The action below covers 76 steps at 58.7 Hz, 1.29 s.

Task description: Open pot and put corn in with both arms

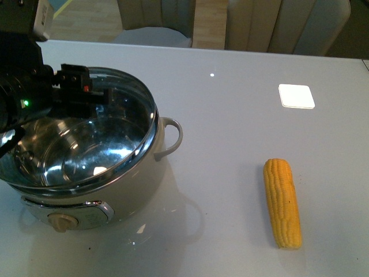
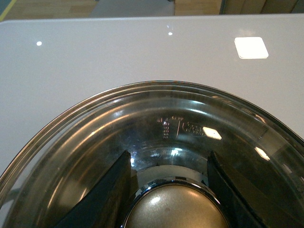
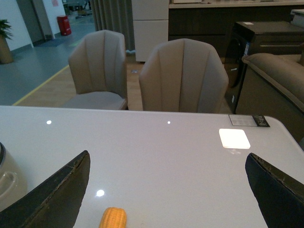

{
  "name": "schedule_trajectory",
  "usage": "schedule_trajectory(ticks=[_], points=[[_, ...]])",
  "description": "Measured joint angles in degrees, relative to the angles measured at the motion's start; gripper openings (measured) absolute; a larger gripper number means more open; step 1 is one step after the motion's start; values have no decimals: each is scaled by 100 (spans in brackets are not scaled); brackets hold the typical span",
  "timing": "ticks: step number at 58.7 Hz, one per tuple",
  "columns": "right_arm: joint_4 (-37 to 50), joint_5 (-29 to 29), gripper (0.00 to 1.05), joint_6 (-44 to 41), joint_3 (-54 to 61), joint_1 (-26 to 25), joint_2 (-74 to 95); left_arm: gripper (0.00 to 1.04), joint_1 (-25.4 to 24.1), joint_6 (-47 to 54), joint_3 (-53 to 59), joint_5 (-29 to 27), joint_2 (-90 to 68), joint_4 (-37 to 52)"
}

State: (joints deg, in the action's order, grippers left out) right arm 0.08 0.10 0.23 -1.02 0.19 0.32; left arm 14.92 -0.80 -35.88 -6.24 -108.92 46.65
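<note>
Sitting on the left part of the white table [image 1: 230, 86], the pot [image 1: 132, 190] had its glass lid [image 1: 115, 133] over its mouth, apparently tilted; whether the lid was clear of the steel rim could not be told. The beige knob [image 1: 60, 222] on the front panel faced the robot, and one loop handle [image 1: 171, 135] stuck out toward the right. The left gripper [image 1: 86, 92] reached over the lid from the left. In the left wrist view its dark fingers [image 2: 111, 194] stood close against both sides of the lid's brass-coloured knob [image 2: 175, 209], clamped on it. The corn [image 1: 282, 202] lay flat on the bare table well to the right of the pot, lengthwise away from the robot, touching nothing else. The right gripper [image 3: 167, 156] hung above the table near the corn [image 3: 113, 218], its two fingers [image 3: 57, 194] spread wide and holding nothing. A white square patch [image 1: 297, 96] showed on the far right of the tabletop, and two beige chairs [image 3: 183, 76] stood behind the table.
</note>
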Motion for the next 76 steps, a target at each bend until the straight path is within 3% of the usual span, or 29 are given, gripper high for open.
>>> schedule_trajectory(ticks=[21, 35, 46, 56, 76], points=[[0, 0, 96, 0, 0, 0, 0, 42, -13, 151, -269, 24, 984, -737], [0, 0, 96, 0, 0, 0, 0, 42, -542, 168, -339, 223, 1384, -837], [0, 0, 96, 0, 0, 0, 0, 42, -1300, 232, -249, 511, 1508, -693], [0, 0, 96, 0, 0, 0, 0, 42, -2277, 308, 7, 846, 1440, -376], [0, 0, 96, 0, 0, 0, 0, 42, -3956, 422, 59, 1198, 450, 592]])
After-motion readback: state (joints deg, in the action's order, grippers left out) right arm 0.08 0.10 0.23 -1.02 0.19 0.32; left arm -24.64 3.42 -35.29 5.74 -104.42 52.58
